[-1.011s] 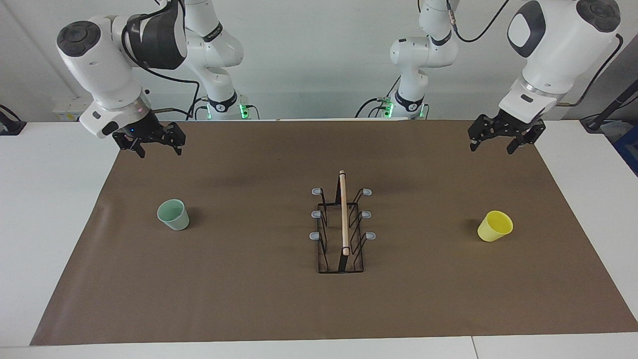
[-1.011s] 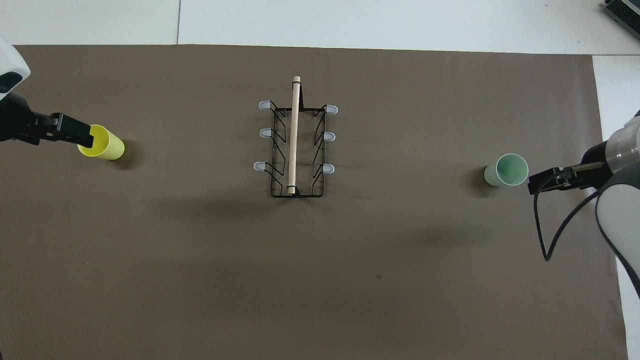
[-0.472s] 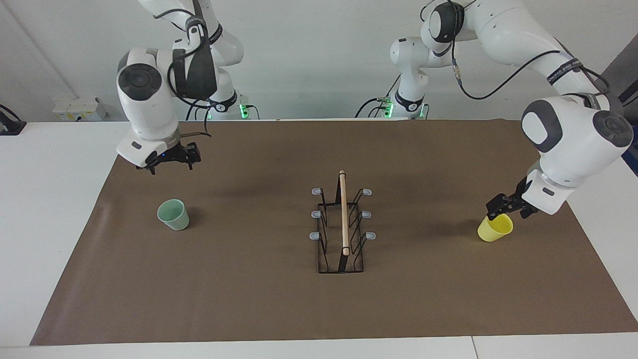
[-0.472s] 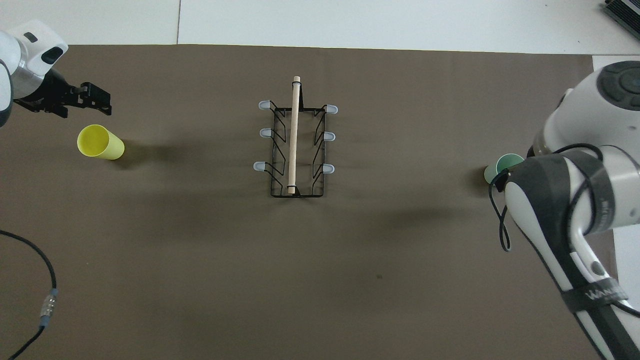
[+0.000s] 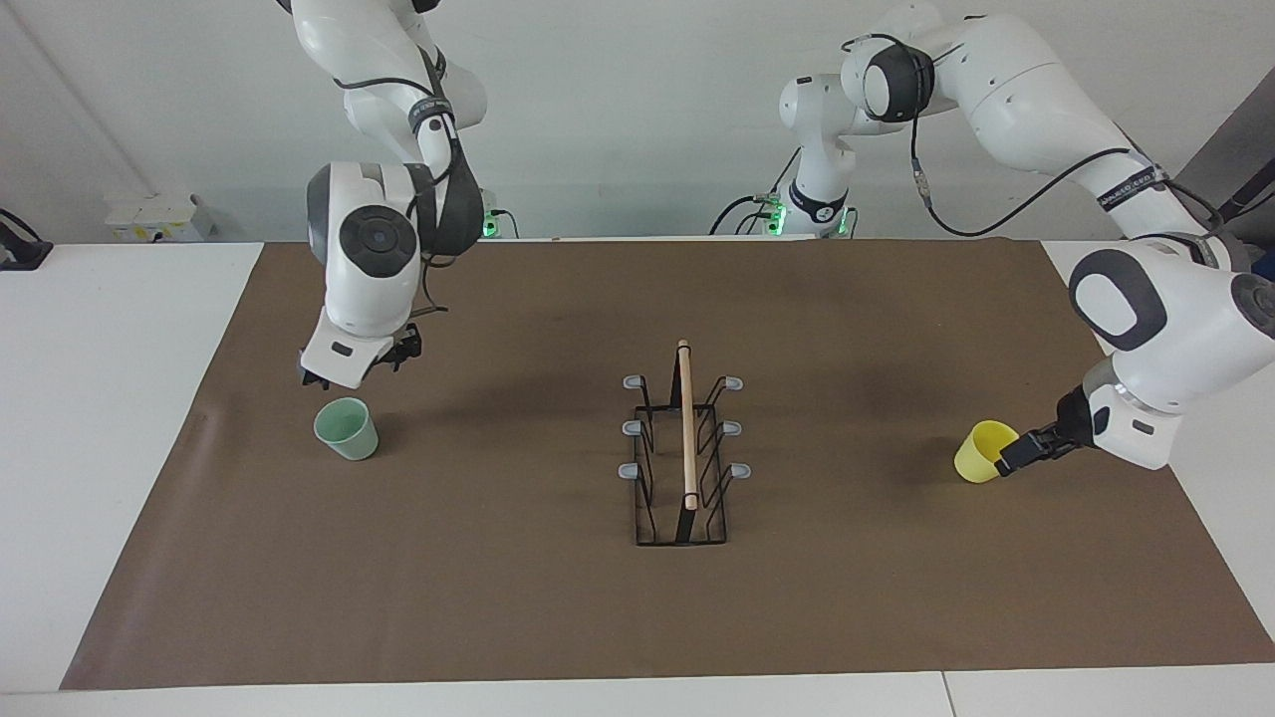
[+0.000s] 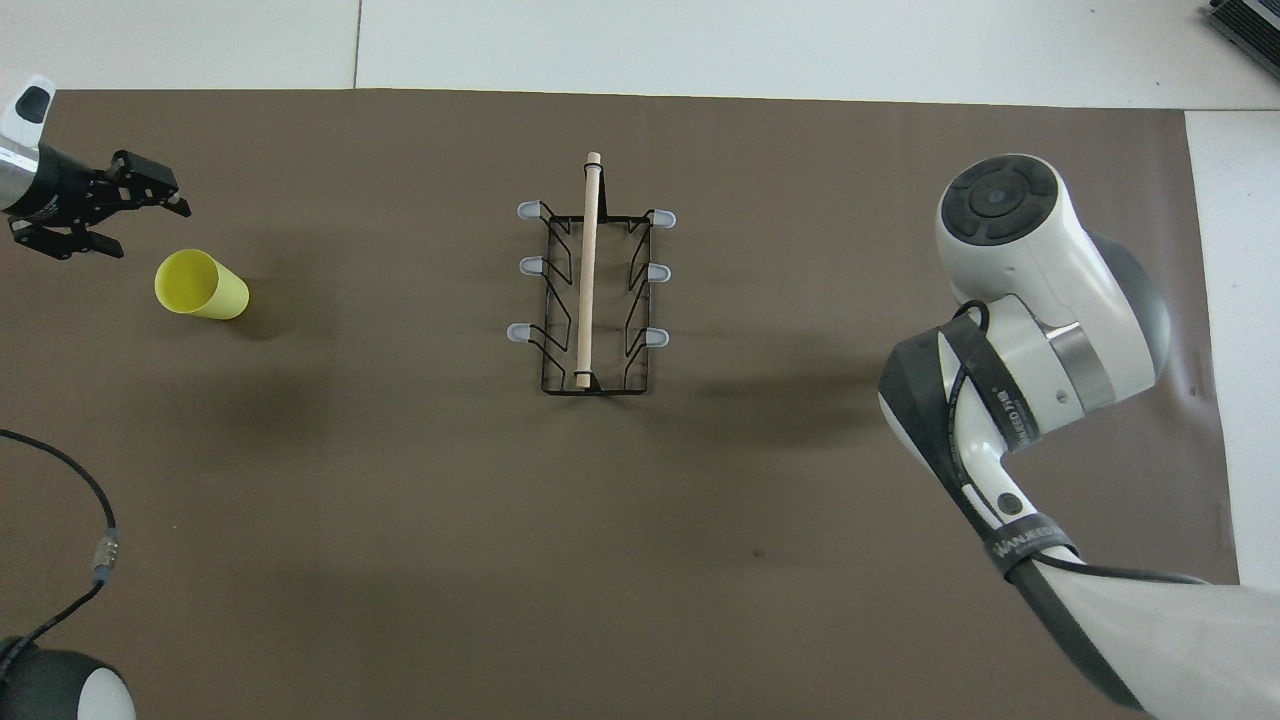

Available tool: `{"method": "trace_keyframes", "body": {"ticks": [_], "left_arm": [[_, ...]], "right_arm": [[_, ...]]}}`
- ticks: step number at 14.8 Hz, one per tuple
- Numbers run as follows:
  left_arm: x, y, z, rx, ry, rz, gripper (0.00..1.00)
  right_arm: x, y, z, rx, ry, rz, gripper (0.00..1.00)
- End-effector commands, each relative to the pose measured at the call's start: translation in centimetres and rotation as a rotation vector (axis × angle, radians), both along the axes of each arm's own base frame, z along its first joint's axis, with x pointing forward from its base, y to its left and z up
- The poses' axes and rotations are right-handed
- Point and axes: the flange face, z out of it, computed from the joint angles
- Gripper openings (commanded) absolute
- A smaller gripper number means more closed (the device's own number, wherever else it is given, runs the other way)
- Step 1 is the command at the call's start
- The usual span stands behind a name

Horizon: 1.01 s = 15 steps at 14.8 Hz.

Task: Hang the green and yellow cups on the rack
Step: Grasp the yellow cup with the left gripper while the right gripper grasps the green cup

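The pale green cup (image 5: 346, 428) stands upright on the brown mat toward the right arm's end. My right gripper (image 5: 393, 354) hangs just above it, a little nearer to the robots; in the overhead view the right arm hides both. The yellow cup (image 5: 986, 450) stands upright toward the left arm's end and shows in the overhead view (image 6: 200, 285). My left gripper (image 5: 1016, 456) is low and open right beside its rim, and shows in the overhead view (image 6: 110, 215). The black wire rack (image 5: 685, 438) with its wooden rod stands mid-table, its prongs bare (image 6: 590, 280).
The brown mat (image 5: 498, 597) covers most of the white table. A black cable (image 6: 70, 480) of the left arm loops over the mat's corner near the robots. The right arm's big elbow (image 6: 1010, 300) hangs over the mat at its end.
My right arm has swung in and come down over the green cup. My left gripper has dropped from high above the mat to beside the yellow cup's rim. The cups and rack have not moved.
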Motion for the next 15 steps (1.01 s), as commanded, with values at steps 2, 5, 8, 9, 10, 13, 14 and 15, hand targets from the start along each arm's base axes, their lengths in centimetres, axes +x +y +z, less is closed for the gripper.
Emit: {"method": "trace_keyframes", "body": {"ticks": [2, 5, 8, 9, 10, 13, 14, 15], "left_arm": [[1.6, 2.4, -3.8, 0.015, 0.031, 0.198, 1.00], [1.4, 5.0, -5.0, -0.068, 0.054, 0.403, 1.00], [0.5, 5.5, -6.8, -0.154, 0.113, 0.578, 1.00], [0.0, 5.8, -7.2, -0.171, 0.134, 0.636, 1.00], [-0.5, 5.9, -7.5, -0.171, 0.156, 0.680, 1.00], [-2.6, 7.0, -8.0, -0.270, 0.228, 0.849, 1.00], [-3.7, 7.4, -8.6, -0.335, 0.253, 0.901, 1.00], [-5.0, 7.9, -9.3, -0.408, 0.284, 0.973, 1.00]], "right_arm": [[-0.7, 1.5, -3.3, -0.127, 0.125, 0.292, 1.00], [-1.3, 5.3, -8.5, -0.291, 0.283, 0.503, 1.00], [-2.4, 5.6, -10.7, -0.436, 0.426, 0.717, 1.00], [-3.3, 6.4, -11.7, -0.480, 0.450, 0.770, 1.00], [-4.6, 7.0, -13.5, -0.502, 0.477, 0.827, 1.00], [-5.3, 4.9, -16.0, -0.515, 0.493, 0.922, 1.00], [-5.6, 4.2, -16.4, -0.533, 0.504, 0.940, 1.00], [-5.6, 4.1, -16.5, -0.554, 0.505, 0.957, 1.00]]}}
